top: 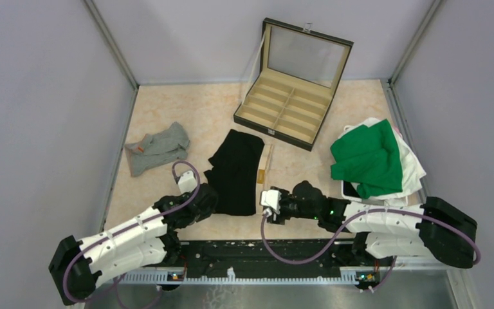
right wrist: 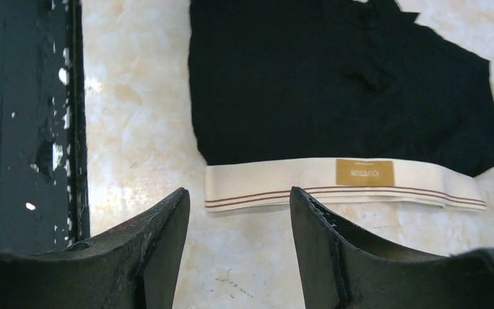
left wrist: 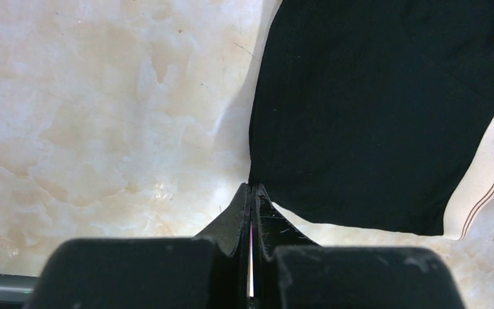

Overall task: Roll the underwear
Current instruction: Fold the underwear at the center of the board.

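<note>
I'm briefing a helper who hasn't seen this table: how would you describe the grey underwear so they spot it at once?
From the open compartmented case at the far side of the table, look toward the left edge. The grey underwear lies crumpled there, apart from everything else. Unlike the black pair in the middle, it is heather grey with a small orange label.

Flat black underwear (top: 235,170), cream waistband (right wrist: 276,188) just ahead of parted right fingers (right wrist: 167,222); corner pinched by left fingers (left wrist: 239,215); grey underwear (top: 157,148) crumpled, well beyond them, leftward.
</note>
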Controlling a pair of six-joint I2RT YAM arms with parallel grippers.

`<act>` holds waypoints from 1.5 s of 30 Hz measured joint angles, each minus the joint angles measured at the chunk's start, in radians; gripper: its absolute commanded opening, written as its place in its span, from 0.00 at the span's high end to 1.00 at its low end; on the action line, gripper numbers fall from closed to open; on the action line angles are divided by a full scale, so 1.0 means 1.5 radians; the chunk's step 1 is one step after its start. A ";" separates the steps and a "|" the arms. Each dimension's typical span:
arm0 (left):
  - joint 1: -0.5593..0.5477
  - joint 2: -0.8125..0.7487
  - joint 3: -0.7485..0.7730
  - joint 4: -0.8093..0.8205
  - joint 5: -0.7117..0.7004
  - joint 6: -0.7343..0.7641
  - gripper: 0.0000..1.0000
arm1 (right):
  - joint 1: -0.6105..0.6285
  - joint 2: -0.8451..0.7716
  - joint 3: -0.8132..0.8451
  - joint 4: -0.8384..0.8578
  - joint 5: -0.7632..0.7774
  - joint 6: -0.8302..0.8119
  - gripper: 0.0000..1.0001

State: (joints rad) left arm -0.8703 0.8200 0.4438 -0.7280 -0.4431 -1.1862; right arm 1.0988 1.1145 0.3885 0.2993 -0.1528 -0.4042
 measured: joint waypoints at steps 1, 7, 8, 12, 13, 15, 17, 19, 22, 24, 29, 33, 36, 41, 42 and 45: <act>0.000 0.000 0.000 0.000 0.000 0.003 1.00 | 0.004 0.012 0.000 0.000 -0.005 -0.013 0.43; 0.000 0.000 0.000 0.001 0.001 0.025 1.00 | 0.022 0.087 0.003 -0.001 -0.017 -0.063 0.48; 0.000 0.000 0.000 0.002 0.001 0.027 1.00 | 0.022 0.099 0.006 0.001 -0.018 -0.067 0.48; 0.000 0.001 0.000 0.002 0.001 0.035 1.00 | 0.024 0.145 0.021 0.007 -0.014 -0.081 0.48; 0.000 0.001 0.000 0.002 0.002 0.037 1.00 | 0.025 0.154 0.022 0.014 -0.011 -0.083 0.48; 0.000 0.001 0.000 0.002 0.003 0.038 1.00 | 0.027 0.170 0.026 0.024 -0.006 -0.087 0.50; 0.000 0.004 0.000 0.002 0.003 0.040 1.00 | 0.029 0.182 0.026 0.036 -0.003 -0.090 0.52; 0.000 0.008 0.000 0.002 0.003 0.040 1.00 | 0.031 0.192 0.028 0.041 -0.002 -0.092 0.54; 0.000 0.010 0.000 0.002 0.003 0.040 1.00 | 0.033 0.208 0.035 0.048 0.002 -0.096 0.57; 0.000 0.011 0.000 0.002 0.003 0.039 1.00 | 0.034 0.217 0.038 0.053 0.007 -0.098 0.58; 0.000 0.011 0.000 0.001 0.003 0.039 1.00 | 0.034 0.228 0.039 0.059 0.022 -0.103 0.63; 0.000 0.010 0.000 0.001 0.003 0.039 1.00 | 0.034 0.235 0.039 0.070 0.032 -0.103 0.67; 0.000 0.010 0.001 0.000 0.002 0.039 1.00 | 0.034 0.237 0.039 0.070 0.036 -0.102 0.72; 0.000 0.011 0.008 -0.005 0.000 0.039 1.00 | 0.034 0.249 0.043 0.075 0.036 -0.103 0.87; 0.000 0.011 0.009 -0.005 0.000 0.039 1.00 | 0.034 0.252 0.045 0.076 0.036 -0.102 0.90; 0.000 0.011 0.012 -0.006 0.000 0.039 0.97 | 0.033 0.255 0.048 0.073 0.033 -0.095 1.00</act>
State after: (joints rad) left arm -0.8703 0.8360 0.4622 -0.7376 -0.4435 -1.1278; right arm 1.1488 1.4963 0.4599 0.4095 -0.1036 -0.5472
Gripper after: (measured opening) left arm 0.005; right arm 0.083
